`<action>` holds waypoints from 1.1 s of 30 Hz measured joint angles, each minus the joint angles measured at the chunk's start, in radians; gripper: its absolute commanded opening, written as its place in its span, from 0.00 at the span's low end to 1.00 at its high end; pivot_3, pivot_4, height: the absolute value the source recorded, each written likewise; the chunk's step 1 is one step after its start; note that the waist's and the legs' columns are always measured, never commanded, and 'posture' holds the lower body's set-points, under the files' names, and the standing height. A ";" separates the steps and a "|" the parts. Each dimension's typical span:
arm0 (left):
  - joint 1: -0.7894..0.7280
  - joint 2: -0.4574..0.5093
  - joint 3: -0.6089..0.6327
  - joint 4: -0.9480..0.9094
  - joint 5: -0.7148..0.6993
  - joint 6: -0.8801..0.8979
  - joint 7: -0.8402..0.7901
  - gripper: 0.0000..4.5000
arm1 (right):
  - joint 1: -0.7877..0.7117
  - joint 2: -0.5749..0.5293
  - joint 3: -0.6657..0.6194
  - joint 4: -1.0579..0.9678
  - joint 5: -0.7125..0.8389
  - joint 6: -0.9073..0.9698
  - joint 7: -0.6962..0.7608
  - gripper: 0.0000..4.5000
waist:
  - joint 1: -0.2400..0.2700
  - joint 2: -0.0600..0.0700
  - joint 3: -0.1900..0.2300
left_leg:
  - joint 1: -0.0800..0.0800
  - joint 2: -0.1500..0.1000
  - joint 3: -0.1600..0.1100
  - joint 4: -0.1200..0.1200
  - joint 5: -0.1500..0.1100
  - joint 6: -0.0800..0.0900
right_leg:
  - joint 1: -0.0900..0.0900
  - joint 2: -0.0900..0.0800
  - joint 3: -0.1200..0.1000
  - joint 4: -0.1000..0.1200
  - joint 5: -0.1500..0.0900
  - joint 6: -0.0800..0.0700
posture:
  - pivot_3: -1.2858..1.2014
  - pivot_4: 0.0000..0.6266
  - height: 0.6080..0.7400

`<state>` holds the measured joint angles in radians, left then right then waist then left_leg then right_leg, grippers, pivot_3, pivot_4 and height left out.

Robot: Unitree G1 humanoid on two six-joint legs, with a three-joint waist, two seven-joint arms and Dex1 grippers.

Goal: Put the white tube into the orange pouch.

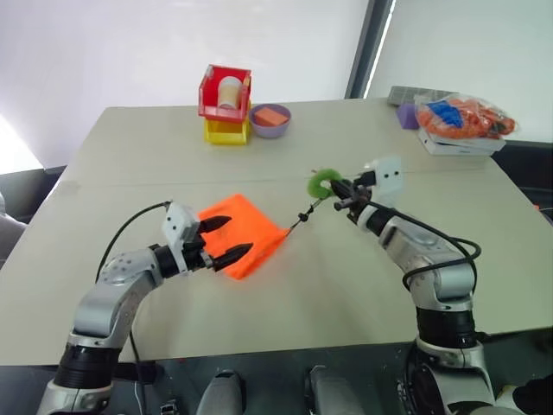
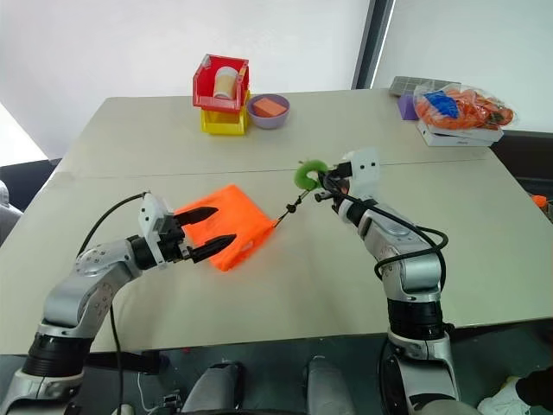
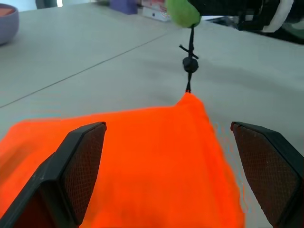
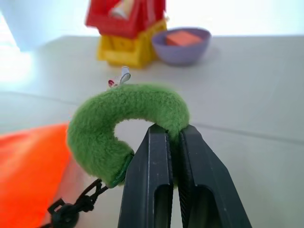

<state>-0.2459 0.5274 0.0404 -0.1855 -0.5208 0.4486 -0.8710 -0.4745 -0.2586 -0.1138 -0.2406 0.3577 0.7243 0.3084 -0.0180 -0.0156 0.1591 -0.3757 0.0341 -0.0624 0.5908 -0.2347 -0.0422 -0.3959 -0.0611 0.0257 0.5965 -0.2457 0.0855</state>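
The orange pouch [image 1: 244, 232] lies flat near the middle of the table. Its black cord [image 1: 298, 220] runs up, off the table, to the fuzzy green ring [image 1: 321, 183]. My right gripper [image 4: 173, 137] is shut on that ring and holds it above the table. My left gripper [image 1: 239, 235] is open at the pouch's near corner, both fingers above the fabric. In the right wrist view a small white label [image 4: 118, 78], with red markings, sticks up from the top of the ring.
At the back of the table [image 1: 130, 156] stands a red bin [image 1: 226, 91] holding a tape roll, stacked on a yellow bin [image 1: 226, 131], with a purple bowl [image 1: 270, 119] beside it. A clear bag of orange items [image 1: 462, 117] sits at the back right.
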 measured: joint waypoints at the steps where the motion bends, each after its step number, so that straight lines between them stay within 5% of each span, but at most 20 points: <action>1: -0.030 -0.005 -0.011 0.023 -0.002 0.006 -0.008 1.00 | 0.000 0.000 0.002 0.001 0.001 0.004 0.000 0.01 | 0.003 0.000 0.000 | 0.000 0.000 0.000 0.000 0.000 0.000 | 0.000 0.000 0.000 0.000 0.000 0.000 | 0.52 0.24 1.00; 8: -0.174 -0.037 -0.112 0.126 0.125 -0.100 -0.027 1.00 | 0.000 0.002 0.030 -0.001 0.003 0.006 0.001 0.01 | 0.000 0.000 0.000 | -0.001 0.000 0.000 0.000 0.000 0.000 | 0.000 0.000 0.000 0.000 0.000 0.000 | 0.52 0.24 1.00; 20: -0.132 -0.198 -0.413 -0.063 0.643 -0.202 0.349 1.00 | 0.001 0.103 -0.012 -0.039 0.074 -0.012 -0.055 0.01 | 0.002 0.001 0.000 | 0.000 0.000 -0.001 0.000 0.000 0.000 | 0.001 0.001 0.001 0.001 0.000 0.001 | 0.52 0.24 1.00; 33: -0.034 -0.365 -0.446 -0.070 0.847 -0.111 0.613 1.00 | 0.059 0.140 -0.093 -0.091 0.241 0.058 -0.120 0.01 | 0.002 0.001 -0.001 | 0.000 0.000 -0.001 0.001 0.000 0.000 | 0.001 0.001 0.000 0.001 -0.002 0.004 | 0.52 0.24 1.00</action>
<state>-0.2798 0.1629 -0.4057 -0.2560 0.3258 0.3373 -0.2582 -0.4153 -0.1181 -0.2065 -0.3316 0.5983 0.7820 0.1879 -0.0162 -0.0142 0.1586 -0.3754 0.0341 -0.0635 0.5915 -0.2346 -0.0421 -0.3952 -0.0599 0.0262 0.5979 -0.2478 0.0896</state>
